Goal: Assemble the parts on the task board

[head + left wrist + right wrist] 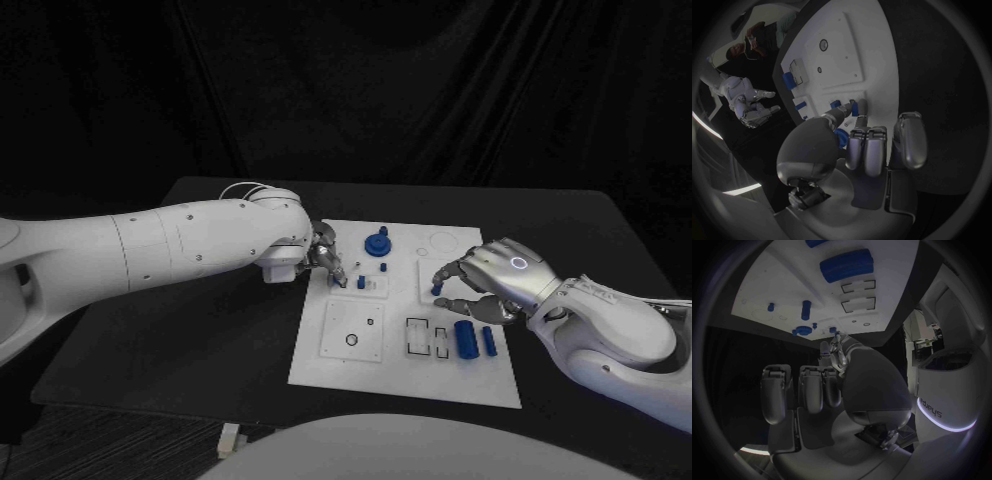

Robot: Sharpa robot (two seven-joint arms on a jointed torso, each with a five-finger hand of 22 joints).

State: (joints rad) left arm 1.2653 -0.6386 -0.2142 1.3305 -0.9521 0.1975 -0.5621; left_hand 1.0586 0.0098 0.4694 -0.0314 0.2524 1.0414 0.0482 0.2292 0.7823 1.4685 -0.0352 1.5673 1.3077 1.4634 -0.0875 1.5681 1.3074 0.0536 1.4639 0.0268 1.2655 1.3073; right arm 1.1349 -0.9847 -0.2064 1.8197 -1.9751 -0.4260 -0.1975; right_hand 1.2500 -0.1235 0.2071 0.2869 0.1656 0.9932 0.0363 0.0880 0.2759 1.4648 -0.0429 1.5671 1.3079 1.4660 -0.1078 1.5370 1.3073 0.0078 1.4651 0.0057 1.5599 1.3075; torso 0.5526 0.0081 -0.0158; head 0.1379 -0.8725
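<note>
Fingertips of the left hand [320,256] were down at the left-centre of the task board [335,365], pointing at a small blue peg [361,283] that stood just beyond them. From the left wrist view the thumb and one finger [856,107] reached out together toward that spot, tips close, while the other fingers [866,150] lay curled side by side behind them. Whether anything was actually pinched there, I could not tell; the tips hid it.

Just past those fingertips, further up the board, stood the round blue knob piece [378,243], upright, not touched by either hand.

Over on the other side, the right hand [493,283] hovered above the board's right half, fingers bent and spread apart, nothing visibly in them. Right beside its fingertips stood a short blue cylinder [437,286], close but, as far as I could see, not gripped. In the right wrist view those fingers [811,390] hung parallel and loosely curled, with the board lying beyond them.

Below the right hand's fingers, toward the near edge of the board, lay a larger blue block [466,338] and, just beside it, a slimmer blue bar [490,341], both flat on the white surface. Next to them were dark-outlined recesses [418,334], and under the left hand's side a square panel [353,331] with an oval hole.

All of it sat on the black table [188,330].
</note>
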